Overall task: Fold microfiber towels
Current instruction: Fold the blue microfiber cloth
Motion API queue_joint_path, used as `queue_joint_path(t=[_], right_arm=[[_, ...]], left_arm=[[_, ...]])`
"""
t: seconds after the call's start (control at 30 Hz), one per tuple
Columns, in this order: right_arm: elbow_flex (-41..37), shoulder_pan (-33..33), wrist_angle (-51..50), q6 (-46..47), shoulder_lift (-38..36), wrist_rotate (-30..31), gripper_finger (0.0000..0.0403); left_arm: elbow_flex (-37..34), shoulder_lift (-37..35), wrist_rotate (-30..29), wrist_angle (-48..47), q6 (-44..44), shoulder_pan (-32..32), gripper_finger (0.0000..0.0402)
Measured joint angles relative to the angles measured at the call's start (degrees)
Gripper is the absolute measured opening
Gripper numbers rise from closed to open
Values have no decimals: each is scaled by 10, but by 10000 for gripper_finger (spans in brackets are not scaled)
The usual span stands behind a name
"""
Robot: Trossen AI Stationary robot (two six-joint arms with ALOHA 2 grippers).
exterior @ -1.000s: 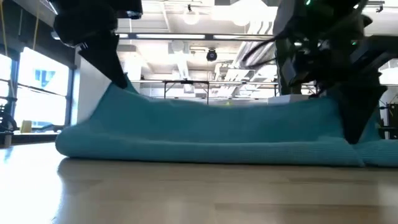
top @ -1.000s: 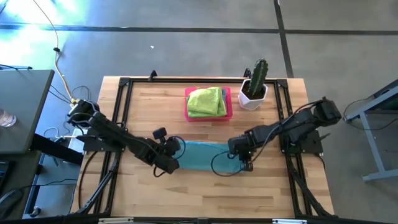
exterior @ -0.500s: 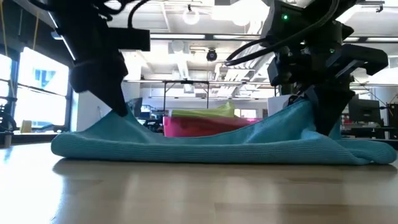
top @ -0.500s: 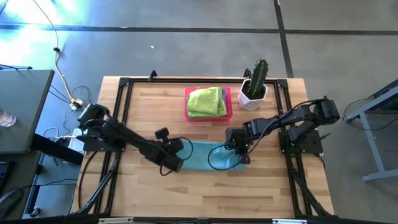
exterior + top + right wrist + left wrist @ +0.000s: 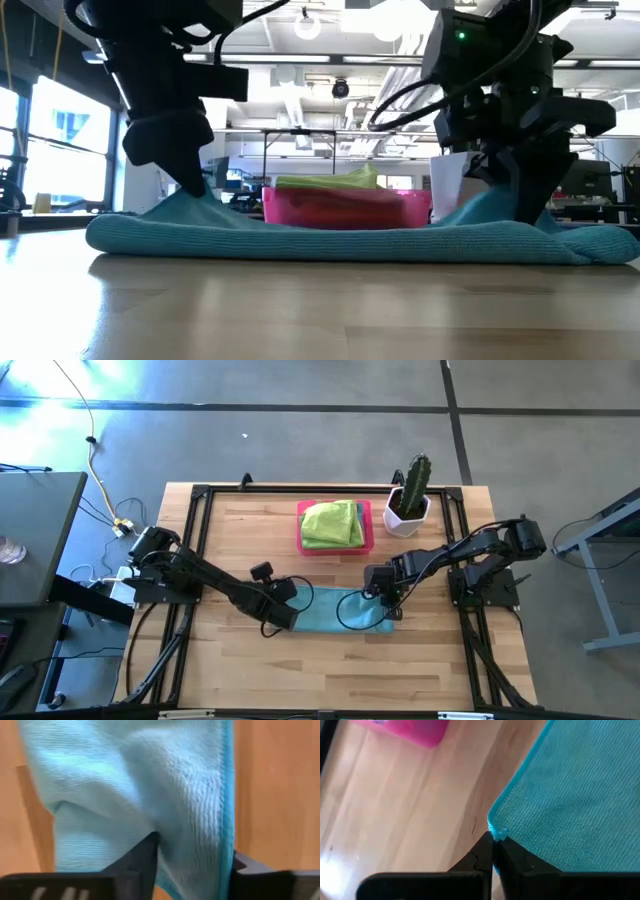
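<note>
Light blue towel point(image 5: 335, 610) lies folded flat at table center, 6 o'clock of the pink tray point(image 5: 366, 530) holding the lime green towels point(image 5: 332, 523). Left gripper point(image 5: 287, 612) sits at the towel's 9 o'clock edge, fingers pinched tight on its corner point(image 5: 496, 834). Right gripper point(image 5: 388, 600) is at the 3 o'clock edge, fingers point(image 5: 140, 860) parted partway with cloth bunched between; cactus pot point(image 5: 408, 510) at 1 o'clock.
</note>
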Motion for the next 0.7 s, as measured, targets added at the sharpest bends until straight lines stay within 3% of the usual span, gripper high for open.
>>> queue_joint_path(t=[0.2, 0.47, 0.57, 0.7], right_arm=[[12, 0, -61, 81, 0, 3, 187], [78, 19, -194, 210, -1, 0, 201], [75, 40, -184, 294, -1, 0, 202], [53, 81, -160, 371, -1, -14, 202]], left_arm=[[0, 8, -13, -3, 34, 5, 55], [1, -5, -43, -26, 145, 18, 111], [0, -9, -4, -25, 190, 17, 114], [1, -10, 92, 4, 296, 2, 108]])
